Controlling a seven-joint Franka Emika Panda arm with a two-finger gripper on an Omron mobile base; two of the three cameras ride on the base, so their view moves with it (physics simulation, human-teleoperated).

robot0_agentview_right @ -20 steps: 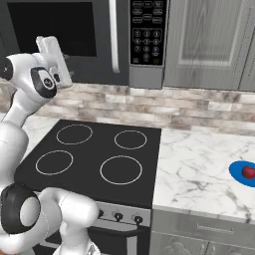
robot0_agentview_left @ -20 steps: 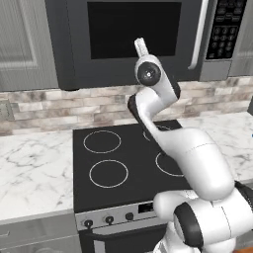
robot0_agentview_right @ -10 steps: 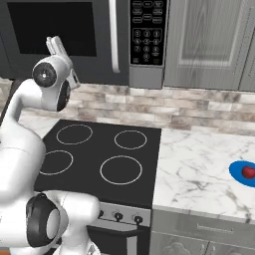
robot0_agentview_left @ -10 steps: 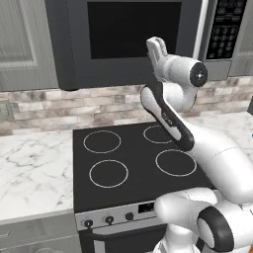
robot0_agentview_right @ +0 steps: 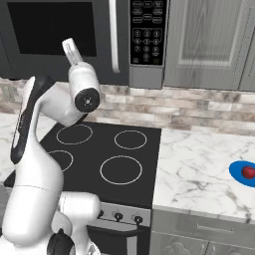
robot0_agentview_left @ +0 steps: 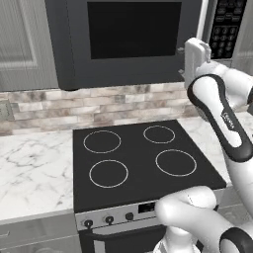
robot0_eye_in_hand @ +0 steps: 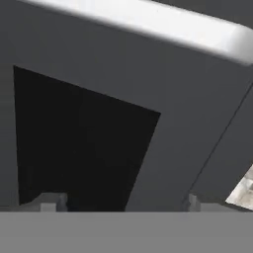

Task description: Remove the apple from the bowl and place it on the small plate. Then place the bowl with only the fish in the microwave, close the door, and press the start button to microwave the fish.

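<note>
Facing the door [robot0_eye_in_hand: 89,148], hand [robot0_eye_in_hand: 123,202] open.

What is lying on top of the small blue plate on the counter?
The apple sits on the small plate, which lies on the marble counter. The part of the plate under the apple is covered.

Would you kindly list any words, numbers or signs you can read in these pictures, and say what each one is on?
Nothing can be read for certain.
Microwave keypad: white marks on the buttons, too small and blurred to read.
Arm: a small light marking on the dark link, too blurred to read.
Stove front panel: knobs and a dark display, no legible text.
</note>
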